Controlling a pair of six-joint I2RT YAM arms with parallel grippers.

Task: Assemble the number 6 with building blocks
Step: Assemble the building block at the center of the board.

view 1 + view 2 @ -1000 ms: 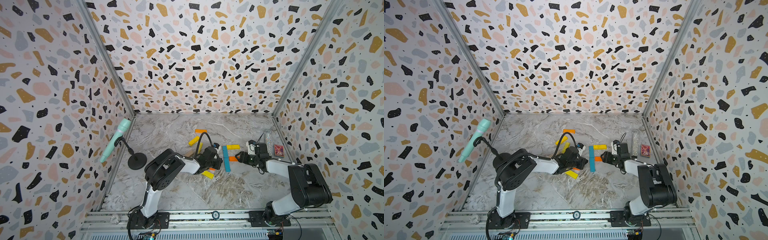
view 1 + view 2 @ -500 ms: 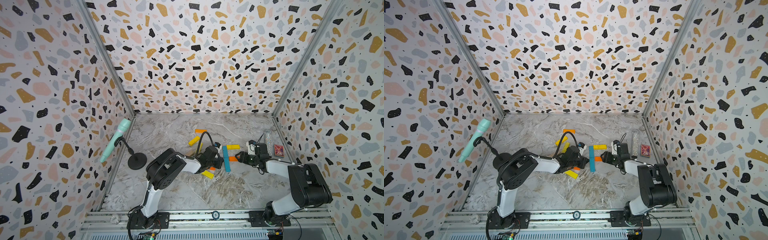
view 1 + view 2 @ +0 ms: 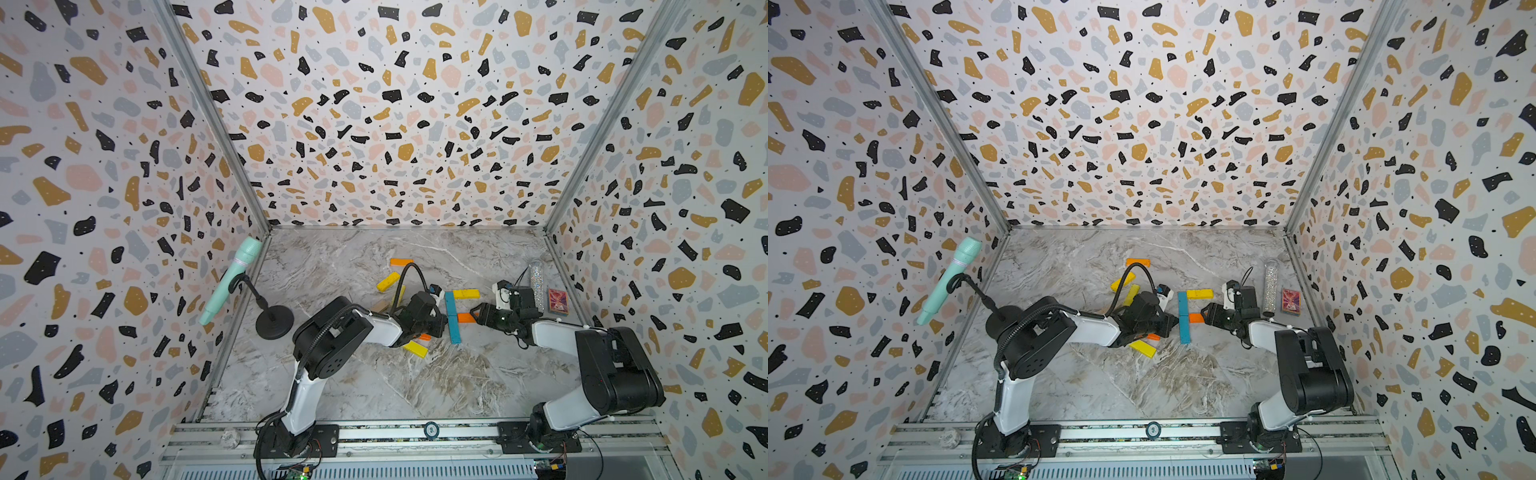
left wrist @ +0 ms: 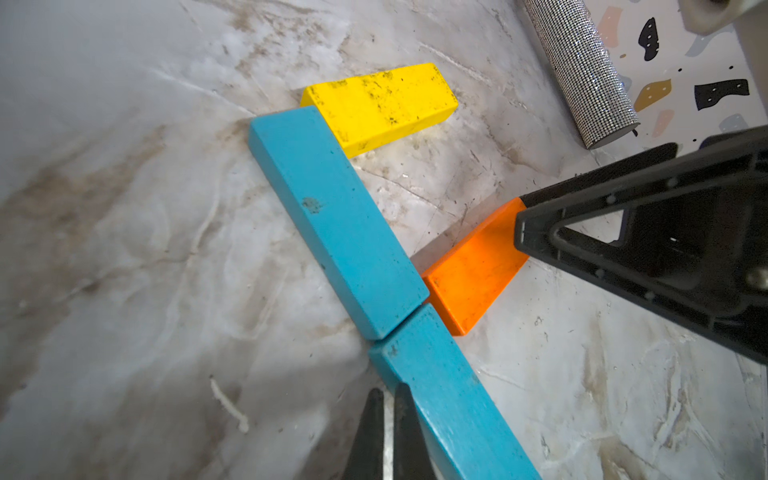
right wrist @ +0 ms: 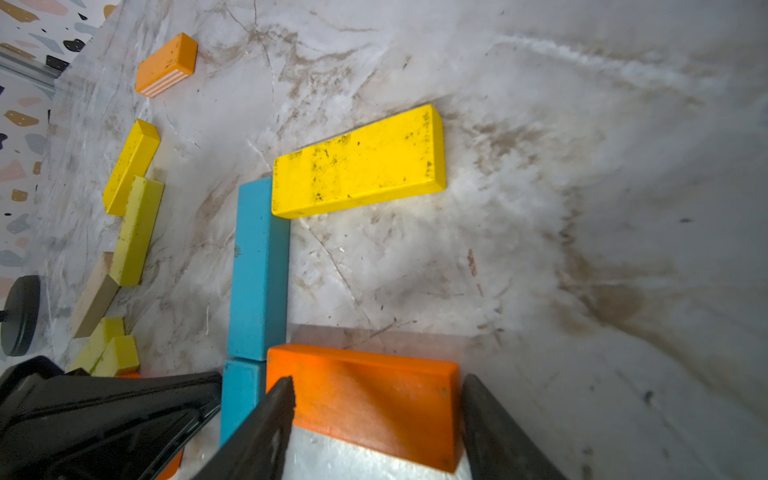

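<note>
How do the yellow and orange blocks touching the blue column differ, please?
The yellow block meets the blue column's far end, untouched; the orange block meets its middle, outer end under the right gripper. Yellow is black-scuffed, orange cleaner. Both jut to the same side.

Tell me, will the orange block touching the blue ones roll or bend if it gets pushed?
Probably not roll: the orange block is boxy and lies flat on the table. It looks stiff, its edges straight. It may slide, since the marble-look top seems smooth.
</note>
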